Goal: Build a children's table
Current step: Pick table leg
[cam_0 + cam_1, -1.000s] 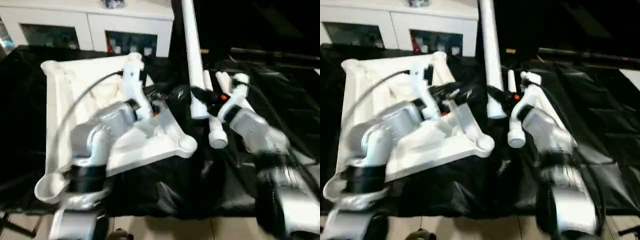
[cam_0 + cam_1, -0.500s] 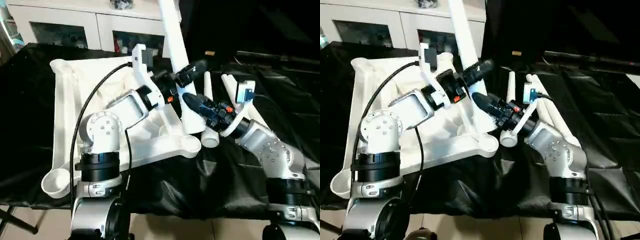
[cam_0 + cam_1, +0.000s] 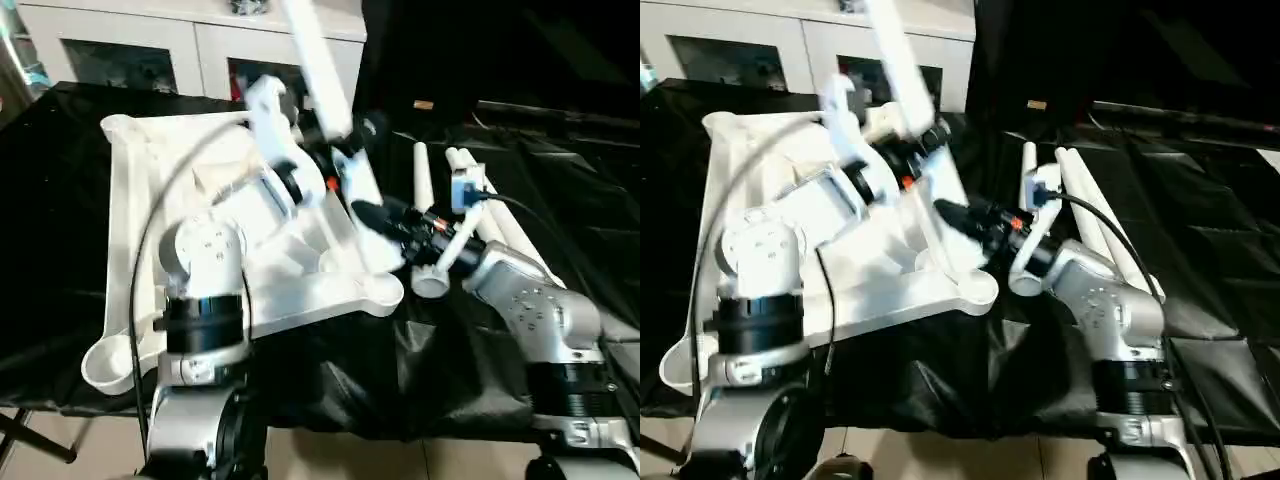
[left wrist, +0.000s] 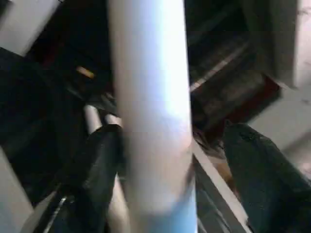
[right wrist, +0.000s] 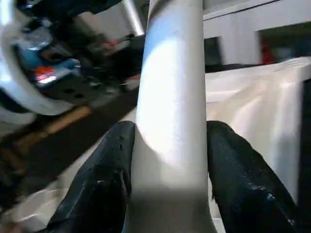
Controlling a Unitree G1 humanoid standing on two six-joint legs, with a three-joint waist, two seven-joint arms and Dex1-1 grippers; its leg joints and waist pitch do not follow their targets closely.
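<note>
The tabletop [image 3: 160, 250] lies underside up on a black cloth [image 3: 440, 380]. A leg [image 3: 330, 120] slants up from the tabletop's near right part. The right gripper [image 5: 167, 160] is clamped on it low down, one black finger [image 5: 104, 179] on each side. The left gripper [image 4: 180, 170] straddles the leg higher up: one finger touches it, the other stands off. Three more legs [image 3: 470, 190] lie on the cloth right of the tabletop. Behind the tabletop is a white cabinet [image 3: 180, 45].

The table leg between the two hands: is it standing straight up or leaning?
Leaning. The table leg slants up and away toward the cabinet, its lower end over the upturned tabletop, the right hand clamped around it.
</note>
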